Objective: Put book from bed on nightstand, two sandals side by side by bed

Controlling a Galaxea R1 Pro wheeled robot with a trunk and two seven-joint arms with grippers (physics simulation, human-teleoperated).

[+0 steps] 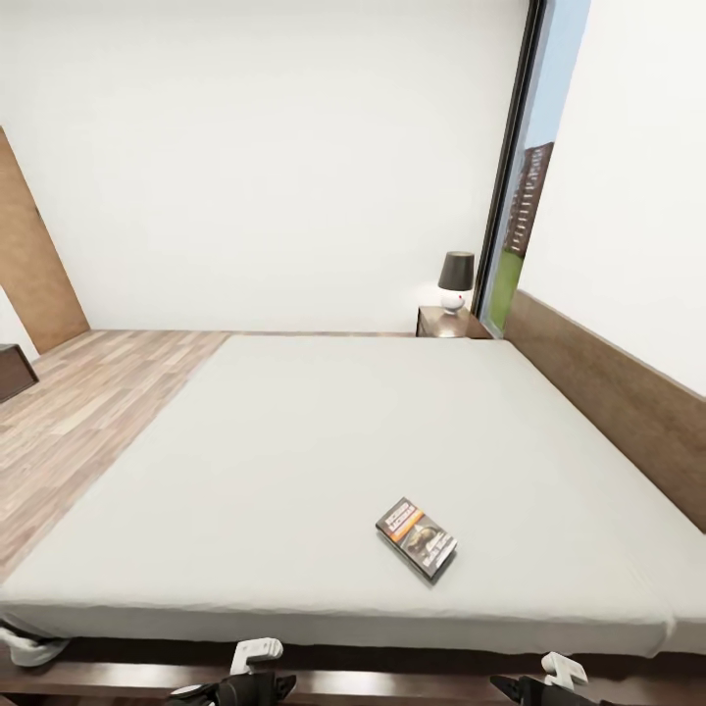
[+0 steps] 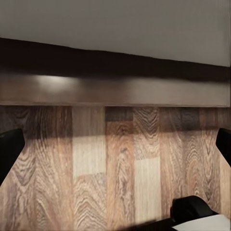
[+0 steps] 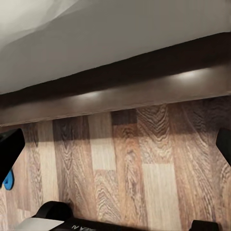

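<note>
The book (image 1: 417,537) lies flat on the light grey mattress of the bed (image 1: 294,461), near its front edge and right of the middle. A nightstand (image 1: 449,323) stands at the bed's far corner by the window. My left gripper (image 2: 115,149) is open and low over the plank floor, facing the bed's dark frame (image 2: 115,89). My right gripper (image 3: 115,149) is open too and faces the same frame (image 3: 120,98). A bright blue sliver of a sandal (image 3: 7,179) peeks past one right finger. Both arms show at the head view's bottom edge, below the mattress.
A dark-shaded lamp (image 1: 456,278) sits on the nightstand. The brown headboard (image 1: 613,402) runs along the right wall. A tall window (image 1: 525,196) is in the far corner. Wood floor (image 1: 88,412) lies left of the bed, with a dark dresser corner (image 1: 14,369) at the left edge.
</note>
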